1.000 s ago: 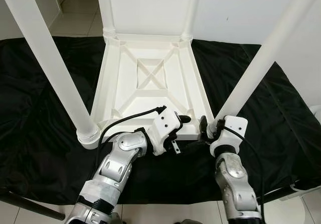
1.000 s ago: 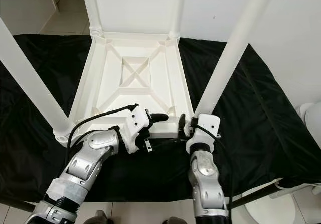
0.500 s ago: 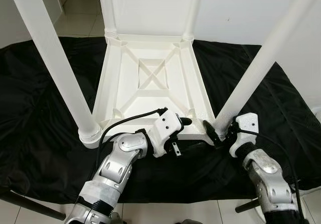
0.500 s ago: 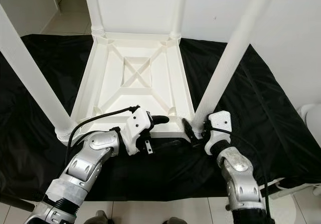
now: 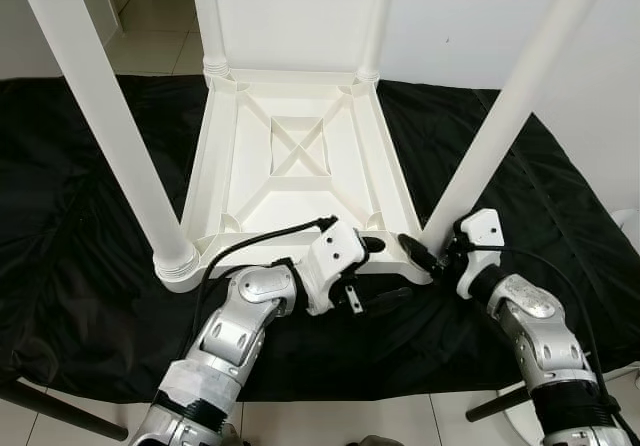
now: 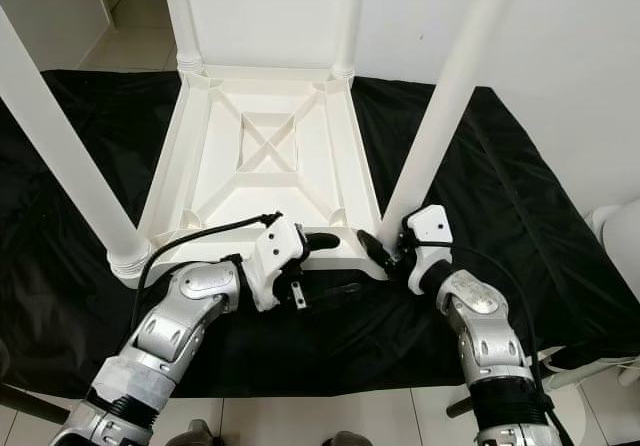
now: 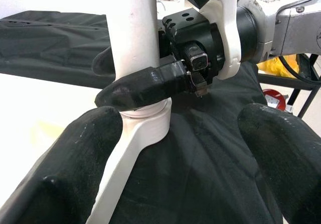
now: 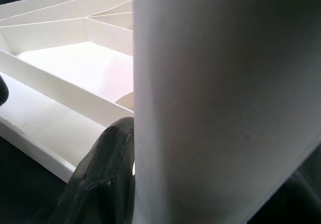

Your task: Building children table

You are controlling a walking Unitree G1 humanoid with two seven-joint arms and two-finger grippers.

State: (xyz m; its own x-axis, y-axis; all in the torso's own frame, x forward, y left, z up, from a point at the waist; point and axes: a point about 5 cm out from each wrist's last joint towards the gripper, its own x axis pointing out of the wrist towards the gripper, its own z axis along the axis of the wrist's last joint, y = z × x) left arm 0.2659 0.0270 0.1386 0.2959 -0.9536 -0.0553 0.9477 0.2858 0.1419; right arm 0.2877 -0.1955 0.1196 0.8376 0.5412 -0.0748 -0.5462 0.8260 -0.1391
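Seating the near right leg of the upturned table

Your table top (image 5: 300,166) lies upside down on the black cloth (image 5: 80,216), all four legs standing in its corners; your right gripper (image 5: 428,258) is closed around the base of the near right leg (image 5: 500,131); your left gripper (image 5: 372,271) spreads wide across the near edge, gripping nothing; next, likely press or twist that leg home while steadying the frame.
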